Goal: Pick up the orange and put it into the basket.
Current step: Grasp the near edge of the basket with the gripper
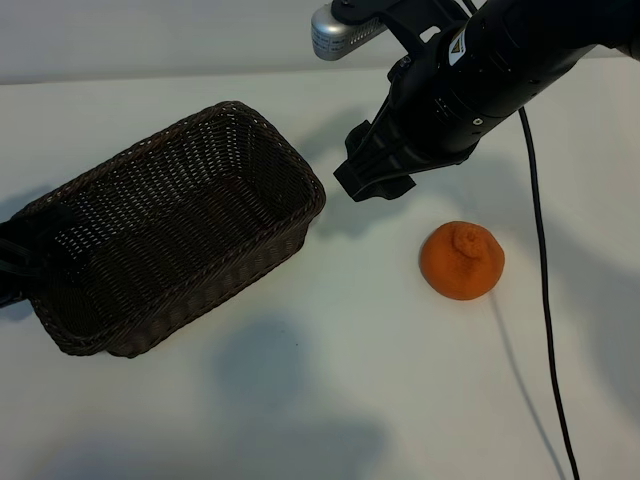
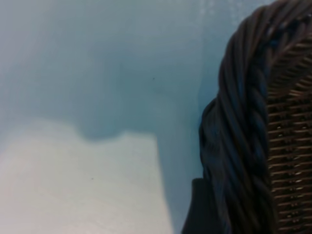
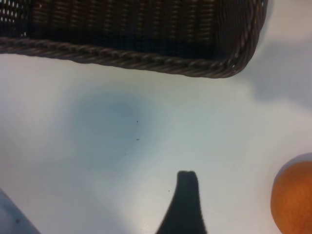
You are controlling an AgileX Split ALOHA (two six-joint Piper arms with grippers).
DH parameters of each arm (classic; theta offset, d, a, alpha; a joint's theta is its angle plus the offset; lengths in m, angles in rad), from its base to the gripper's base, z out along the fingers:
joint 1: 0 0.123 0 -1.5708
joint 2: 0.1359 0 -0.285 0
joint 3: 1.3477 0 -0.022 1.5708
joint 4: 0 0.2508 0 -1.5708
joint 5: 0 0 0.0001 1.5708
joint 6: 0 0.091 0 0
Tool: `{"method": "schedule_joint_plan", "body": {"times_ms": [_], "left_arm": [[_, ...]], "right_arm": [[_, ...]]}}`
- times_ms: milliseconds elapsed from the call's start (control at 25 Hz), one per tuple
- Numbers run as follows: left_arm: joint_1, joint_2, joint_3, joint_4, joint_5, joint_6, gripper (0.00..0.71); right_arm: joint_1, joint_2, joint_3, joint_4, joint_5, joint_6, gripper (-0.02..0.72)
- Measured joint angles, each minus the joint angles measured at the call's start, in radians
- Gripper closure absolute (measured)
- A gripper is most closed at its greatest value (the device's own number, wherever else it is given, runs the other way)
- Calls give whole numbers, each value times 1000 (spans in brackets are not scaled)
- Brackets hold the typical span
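Orange point(image 1: 462, 261) sits on the white tabletop point(image 1: 330, 400), toward its right edge in the exterior view, knobbly bump up, nothing touching it. One orange, one basket, two arms.

Right arm: enters from the top right corner of the exterior view and slants down toward the middle of the tabletop. Black housing, with a silver cylinder at its upper end. Right gripper point(image 1: 372, 178) hangs above the surface between the basket and the orange, pointing steeply downward, clear of both. The orange lies just below and to the right of it in that view. Fingers stand wide apart with nothing between them. In the right wrist view a single dark fingertip point(image 3: 185, 202) shows over bare table, with the orange point(image 3: 295, 197) at the picture's edge and the basket's braided rim point(image 3: 122, 58) farther off.

Left arm: only a dark sliver shows at the left edge of the exterior view, pressed up against the basket's left end. Left gripper point(image 1: 12, 262) sits at that end by the rim. The left wrist view looks along the braided rim point(image 2: 243, 122) from very near, with one dark part of the gripper at the picture's lower edge. Its fingers are spread wide; whether they straddle the rim cannot be told.

Basket point(image 1: 170, 225): dark brown wicker, lying at a slant across the left half of the tabletop, open side up, nothing inside.

A black cable point(image 1: 545, 300) runs down the right side of the tabletop, passing just right of the orange.
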Motion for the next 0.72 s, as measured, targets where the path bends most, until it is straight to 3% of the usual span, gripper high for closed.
{"method": "schedule_joint_plan", "body": {"times_ms": [480, 560, 720], "left_arm": [[0, 118, 0, -1, -22, 5, 168], [0, 118, 0, -1, -33, 4, 242], [0, 118, 0, -17, -51, -8, 558]], "right_arm": [[0, 0, 0, 1, 17, 0, 110], [0, 0, 0, 1, 19, 0, 110], [0, 0, 0, 1, 22, 0, 110]]}}
